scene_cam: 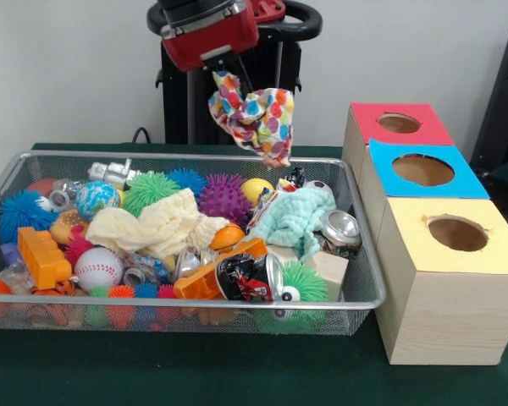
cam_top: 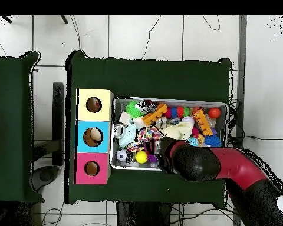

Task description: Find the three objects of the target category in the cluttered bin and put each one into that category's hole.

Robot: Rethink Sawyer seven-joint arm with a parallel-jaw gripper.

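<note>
Silver wire-mesh bin (scene_cam: pixel 356 254); soft confetti cloth (scene_cam: pixel 258 114); pale wooden box (scene_cam: pixel 444 296).

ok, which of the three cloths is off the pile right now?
The confetti-print cloth, hanging from the gripper above the bin. The cream cloth and mint-green cloth lie among the toys.

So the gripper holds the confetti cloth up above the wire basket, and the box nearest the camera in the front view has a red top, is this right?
Not quite. In the front view the gripper does hold the confetti cloth above the wire basket, but the nearest box has a yellow top. The red-topped box is the farthest one.
</note>
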